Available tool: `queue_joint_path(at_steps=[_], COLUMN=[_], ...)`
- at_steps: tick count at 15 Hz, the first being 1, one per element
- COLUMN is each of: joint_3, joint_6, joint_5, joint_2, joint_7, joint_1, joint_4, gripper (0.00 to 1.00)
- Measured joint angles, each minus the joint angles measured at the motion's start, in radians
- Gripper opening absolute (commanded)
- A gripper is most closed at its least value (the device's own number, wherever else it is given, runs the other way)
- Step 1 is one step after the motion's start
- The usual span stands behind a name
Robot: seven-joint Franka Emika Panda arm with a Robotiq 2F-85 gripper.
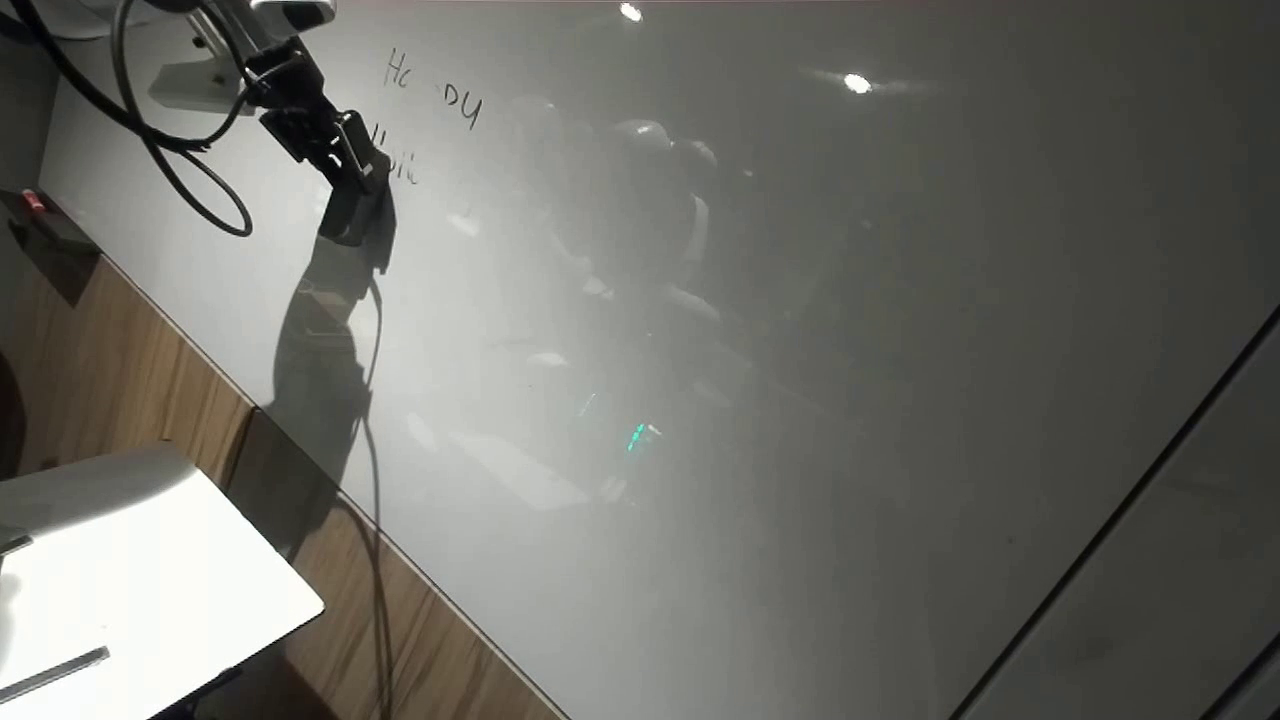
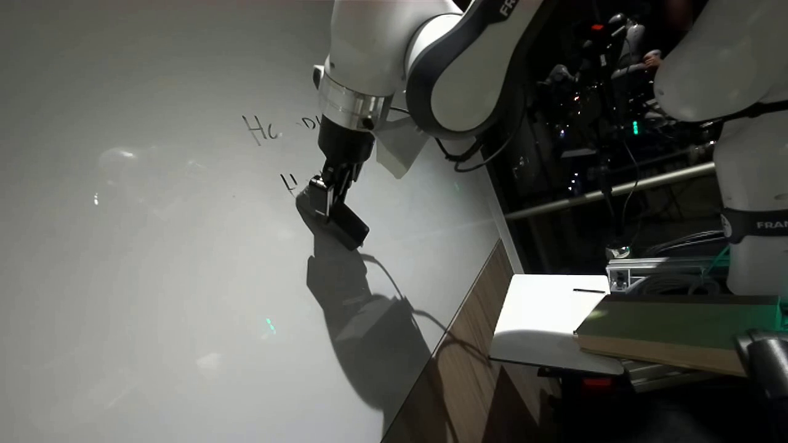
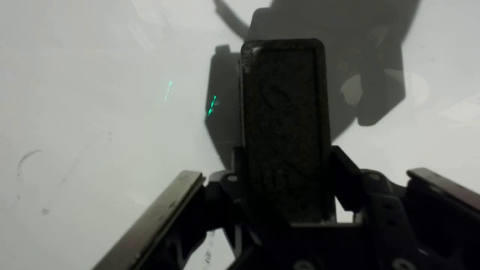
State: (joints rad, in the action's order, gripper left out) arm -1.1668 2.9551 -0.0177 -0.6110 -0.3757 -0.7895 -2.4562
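Observation:
My gripper (image 3: 288, 168) is shut on a dark, block-shaped eraser (image 3: 282, 108), one finger pressed to each long side. Its far end reaches well past the fingertips in the wrist view. In both exterior views the eraser (image 1: 350, 212) lies close over the whiteboard (image 1: 720, 560); whether it touches the surface I cannot tell. Black handwriting (image 1: 462, 106) stands on the board beside the gripper, and more strokes (image 2: 288, 181) are partly hidden behind it. Faint curved marks (image 3: 28, 159) show at the left of the wrist view.
A wooden strip (image 1: 440, 640) runs along the board's edge. Beyond it stands a white panel (image 1: 180, 560). Black cables (image 1: 190, 150) loop from the arm. A greenish-topped box (image 2: 677, 326) and white arm parts (image 2: 754, 258) are at the right of an exterior view.

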Motion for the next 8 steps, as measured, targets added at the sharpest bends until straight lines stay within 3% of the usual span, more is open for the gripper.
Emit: queue_joint_path(at_steps=[8], joint_3=[0.008], joint_6=[-0.08], joint_5=[-0.039], joint_2=[0.003], joint_7=[-0.002], joint_1=[0.02], joint_4=[0.034], gripper=[0.3])
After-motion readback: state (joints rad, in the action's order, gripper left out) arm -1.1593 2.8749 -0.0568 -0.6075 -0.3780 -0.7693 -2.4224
